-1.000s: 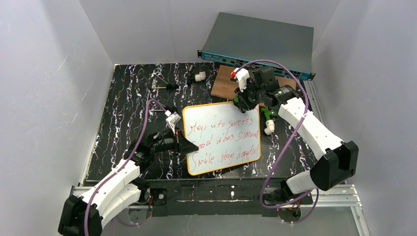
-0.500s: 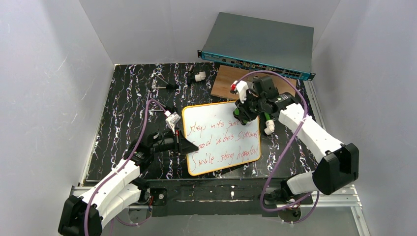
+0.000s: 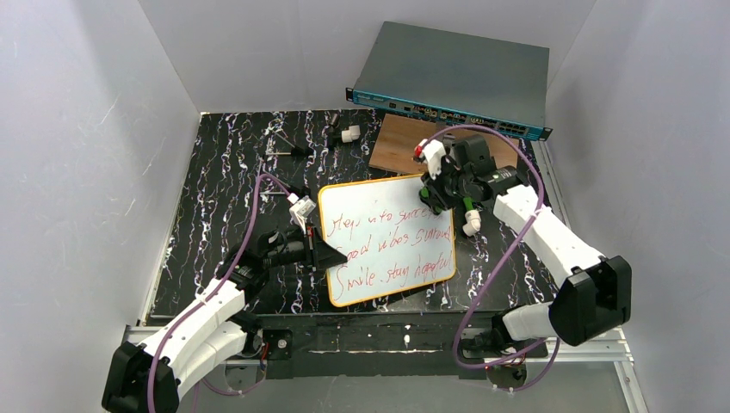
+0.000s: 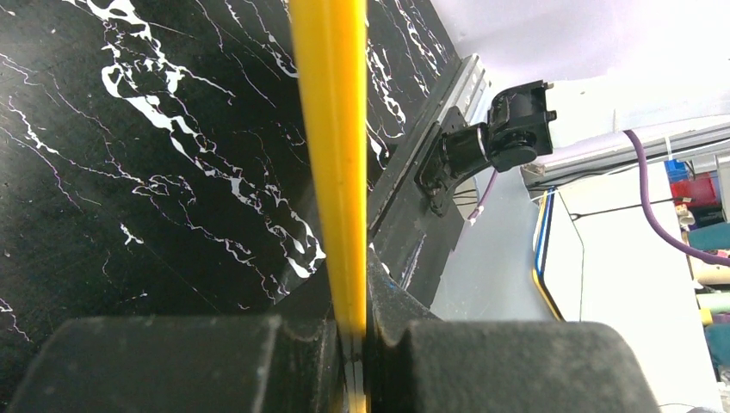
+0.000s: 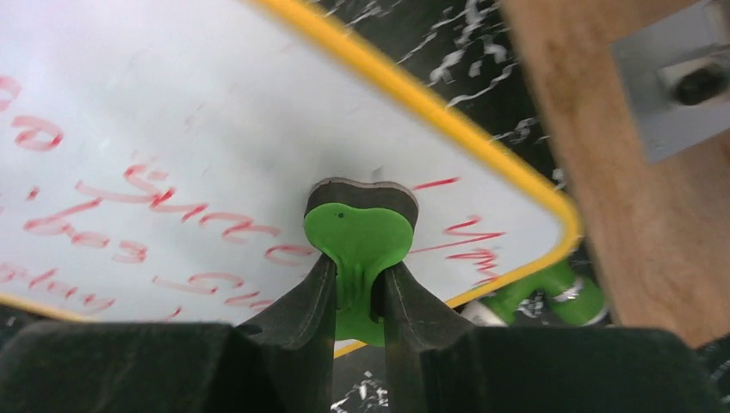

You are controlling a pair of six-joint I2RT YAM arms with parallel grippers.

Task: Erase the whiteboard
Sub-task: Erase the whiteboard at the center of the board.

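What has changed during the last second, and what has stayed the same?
The right gripper, holding the green eraser, came nearer and slightly right, over the far right corner of the whiteboard. The left gripper stayed clamped on the board's left edge; the board did not move, and the red writing looks unchanged.

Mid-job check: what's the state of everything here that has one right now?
whiteboard: held up off the table, red handwriting not yet erased.
left claw: shut on the whiteboard's yellow frame.
right claw: shut on the green eraser.
green eraser: held, felt face against the writing near the board's far right corner.
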